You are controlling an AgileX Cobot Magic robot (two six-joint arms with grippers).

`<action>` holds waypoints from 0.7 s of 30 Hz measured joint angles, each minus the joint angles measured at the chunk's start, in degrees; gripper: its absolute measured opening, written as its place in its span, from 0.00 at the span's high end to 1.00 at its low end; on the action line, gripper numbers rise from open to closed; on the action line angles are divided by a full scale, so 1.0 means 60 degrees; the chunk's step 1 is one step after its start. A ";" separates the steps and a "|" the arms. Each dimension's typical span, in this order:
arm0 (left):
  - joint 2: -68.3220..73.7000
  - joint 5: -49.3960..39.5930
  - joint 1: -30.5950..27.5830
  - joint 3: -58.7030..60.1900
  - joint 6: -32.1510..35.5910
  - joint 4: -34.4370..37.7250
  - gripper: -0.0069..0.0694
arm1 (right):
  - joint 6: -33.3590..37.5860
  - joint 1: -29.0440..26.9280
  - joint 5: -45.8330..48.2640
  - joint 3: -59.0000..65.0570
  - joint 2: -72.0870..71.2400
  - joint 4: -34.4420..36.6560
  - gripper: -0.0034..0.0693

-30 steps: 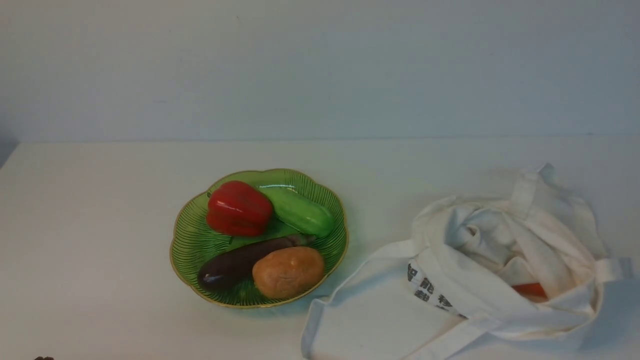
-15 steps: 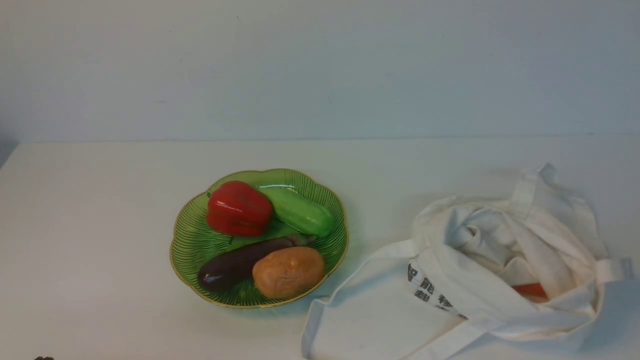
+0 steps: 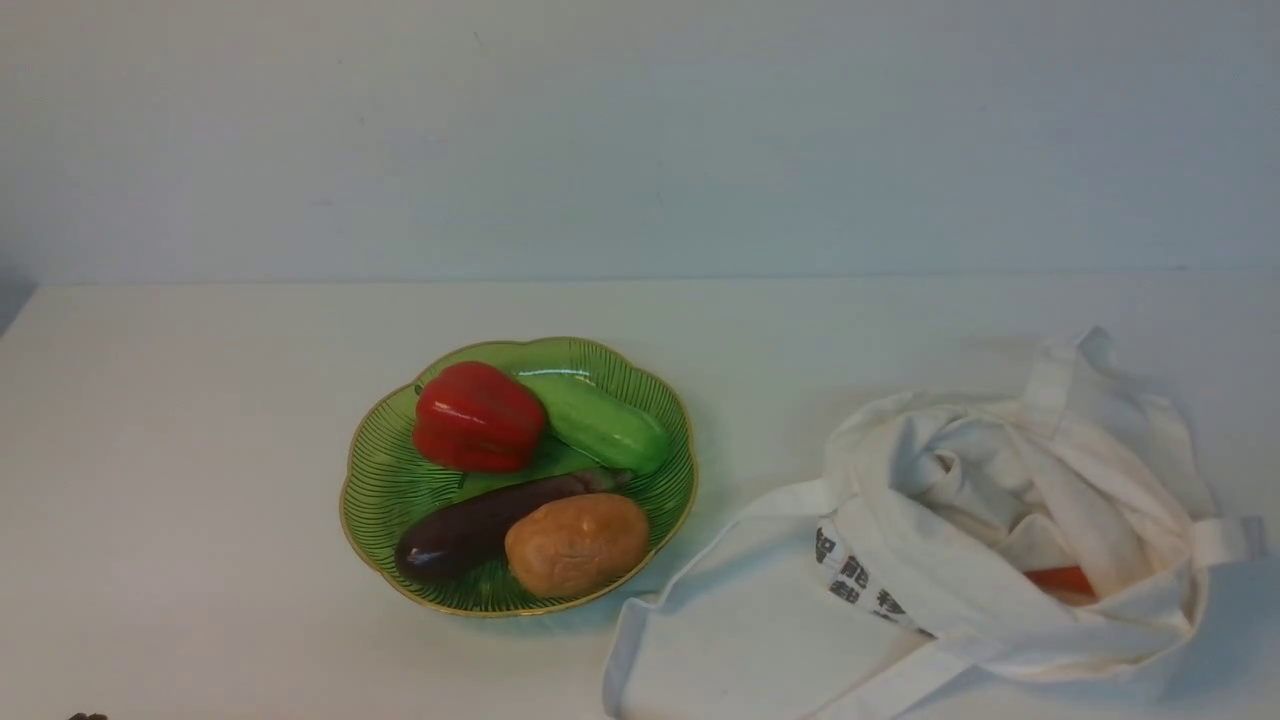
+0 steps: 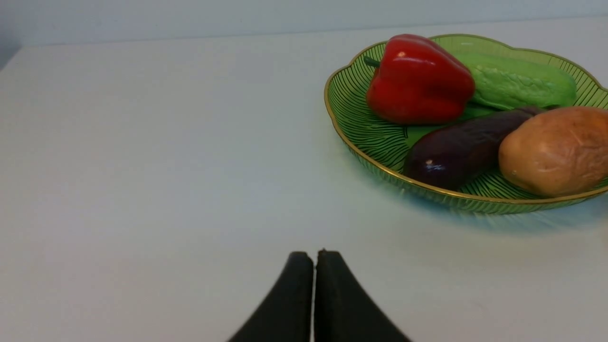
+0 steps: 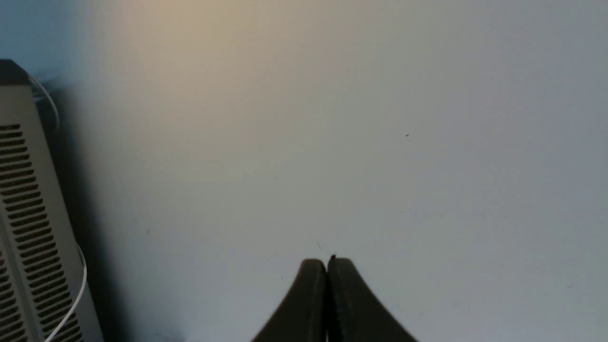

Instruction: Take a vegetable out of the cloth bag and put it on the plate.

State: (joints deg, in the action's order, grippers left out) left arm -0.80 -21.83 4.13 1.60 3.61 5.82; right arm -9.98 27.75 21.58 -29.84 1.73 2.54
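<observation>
The eggplant is seen lying inside the green glass plate, its rounded dark end toward the plate's near-left rim and its brownish stem end toward the middle. It is touched along its near side by a potato. Behind them, a red bell pepper and a green cucumber are laid side by side in the same plate. The plate is set on the white worktop.

To the plate's right, the off-white cloth bag is slumped on the worktop, its mouth open and its straps spread; dark printed characters are shown on its near side. An orange-red piece is partly visible inside the bag.

The left pincer is closed with nothing held, above bare worktop, well apart from the plate. The right pincer is likewise closed and empty, and is faced toward a pale wall, beside a vented grey unit.
</observation>
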 joint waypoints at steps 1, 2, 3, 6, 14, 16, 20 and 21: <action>0.0000 0.0000 0.0000 0.0000 0.0000 0.0000 0.92 | 0.0249 0.0000 -0.0332 0.0239 0.0000 0.0126 0.97; 0.0000 0.0000 0.0000 0.0000 0.0000 0.0000 0.92 | 0.0500 0.0000 -0.0506 0.0391 0.0000 0.0177 0.97; 0.0000 0.0000 0.0000 0.0000 0.0000 0.0000 0.92 | 0.0725 0.0000 -0.0688 0.0590 0.0000 0.0231 0.97; 0.0000 0.0000 0.0000 0.0000 0.0000 0.0000 0.92 | 0.1084 0.0000 -0.0812 0.0885 0.0000 0.0261 0.97; 0.0000 0.0000 0.0000 0.0000 0.0000 0.0000 0.92 | 0.1846 -0.0708 -0.0854 0.2471 -0.0018 -0.0424 0.97; 0.0000 0.0000 0.0000 0.0000 0.0000 0.0000 0.92 | 0.1844 -0.1467 -0.0854 0.3006 -0.0018 -0.0582 0.97; 0.0000 0.0000 0.0000 0.0000 0.0000 0.0000 0.92 | 0.1844 -0.3460 -0.0835 0.4406 -0.0018 -0.0667 0.97; 0.0000 0.0000 0.0000 0.0000 0.0000 0.0000 0.92 | 0.1844 -0.3781 -0.0835 0.4611 -0.0029 -0.0667 0.97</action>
State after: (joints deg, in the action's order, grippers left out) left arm -0.80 -21.83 4.13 1.60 3.61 5.82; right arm 1.09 5.07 16.57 -2.18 1.56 -1.46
